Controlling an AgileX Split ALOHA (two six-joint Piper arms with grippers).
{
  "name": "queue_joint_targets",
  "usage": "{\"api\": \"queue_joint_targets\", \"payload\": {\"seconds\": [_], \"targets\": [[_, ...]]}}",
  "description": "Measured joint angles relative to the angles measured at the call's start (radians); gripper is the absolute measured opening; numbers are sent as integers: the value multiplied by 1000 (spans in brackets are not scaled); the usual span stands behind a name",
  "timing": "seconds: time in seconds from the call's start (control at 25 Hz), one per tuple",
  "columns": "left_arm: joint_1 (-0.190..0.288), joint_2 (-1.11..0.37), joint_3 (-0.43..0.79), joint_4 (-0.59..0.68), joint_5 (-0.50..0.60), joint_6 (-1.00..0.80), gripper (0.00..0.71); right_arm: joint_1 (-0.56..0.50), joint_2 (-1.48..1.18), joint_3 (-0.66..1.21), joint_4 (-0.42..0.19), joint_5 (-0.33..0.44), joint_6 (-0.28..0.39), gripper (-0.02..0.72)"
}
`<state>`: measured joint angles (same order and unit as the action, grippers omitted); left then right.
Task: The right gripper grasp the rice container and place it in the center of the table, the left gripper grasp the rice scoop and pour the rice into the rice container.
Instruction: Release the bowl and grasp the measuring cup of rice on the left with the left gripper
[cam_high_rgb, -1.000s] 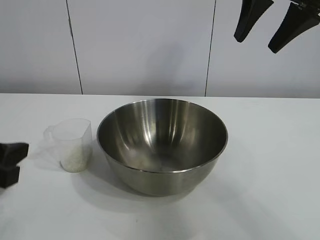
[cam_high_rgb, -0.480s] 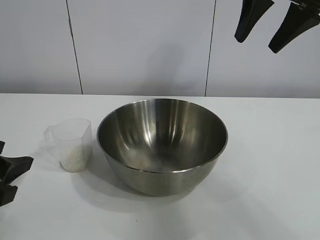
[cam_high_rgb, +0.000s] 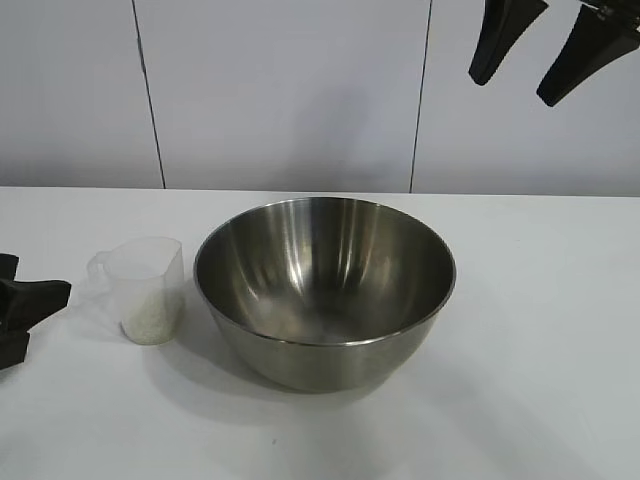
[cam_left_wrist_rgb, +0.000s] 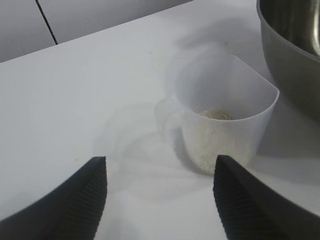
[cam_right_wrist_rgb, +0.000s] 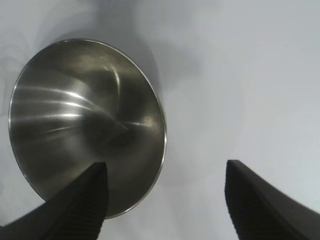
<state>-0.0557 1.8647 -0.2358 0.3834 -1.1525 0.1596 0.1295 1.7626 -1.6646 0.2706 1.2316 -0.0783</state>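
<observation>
Exterior view first, reading from your left: the left gripper (cam_high_rgb: 22, 322), a black two-fingered claw with tapered fingers, sits low at the table edge with its jaws apart and nothing between them, aimed toward the rice scoop (cam_high_rgb: 148, 290), a small translucent plastic measuring cup with a side handle. That cup stands upright on the broad white table (cam_high_rgb: 540, 330), its handle turned toward the claw, which looks like the reason for approaching from this side. Your left wrist view shows the same lineup: the scoop (cam_left_wrist_rgb: 222, 117) lies ahead of the spread fingers (cam_left_wrist_rgb: 75, 200), not yet between them, and a shallow layer of cream-white rice (cam_left_wrist_rgb: 212, 135) sits in its bottom. Just beside the scoop, apparently close but not touching, stands the rice container (cam_high_rgb: 325, 285), a large, deep, shiny stainless-steel bowl resting upright near the middle of the table; its inside appears empty. I'd judge the placing step done and the scoop grasp to be the step in hand. Farthest right and high above the table, the right gripper (cam_high_rgb: 545, 45) hangs clear with its jaws apart and empty, presumably kept up so you have room to pour; its wrist view looks down on the bowl (cam_right_wrist_rgb: 85, 125).
</observation>
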Motion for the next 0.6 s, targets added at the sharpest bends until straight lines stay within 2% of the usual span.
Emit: {"api": "queue_joint_targets", "payload": {"seconds": [0.24, 0.6], "targets": [[0, 137, -36, -2, 1, -16, 449, 0, 0, 0, 0, 0, 0, 463], [0, 165, -143, 2, 0, -38, 449, 0, 0, 0, 0, 0, 0, 463]]}}
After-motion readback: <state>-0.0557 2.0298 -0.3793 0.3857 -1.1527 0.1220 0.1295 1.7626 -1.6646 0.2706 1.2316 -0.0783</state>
